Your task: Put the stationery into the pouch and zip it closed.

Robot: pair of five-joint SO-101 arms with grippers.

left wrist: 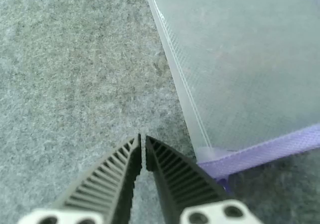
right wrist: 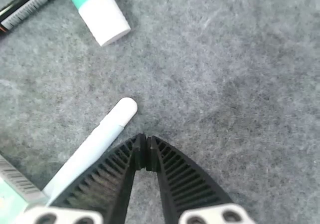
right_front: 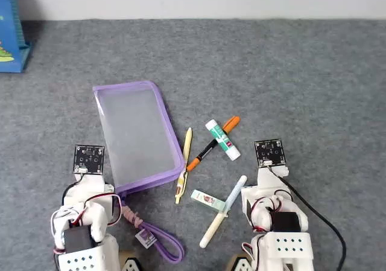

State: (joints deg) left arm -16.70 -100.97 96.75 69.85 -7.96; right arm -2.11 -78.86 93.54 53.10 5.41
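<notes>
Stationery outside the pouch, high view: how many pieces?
5, all to the right of the pouch: yellow pen beside its long edge; orange marker crossed by the glue stick; small green packet touching the pale pen. Nothing visible inside the pouch.

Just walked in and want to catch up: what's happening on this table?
Nothing is being handled. The left gripper sits beside a corner of the clear pouch, the right gripper by the white pen, both with fingers shut on nothing. That pen, the glue stick, orange marker, yellow pen and small packet all lie on the grey mat outside the pouch.
</notes>
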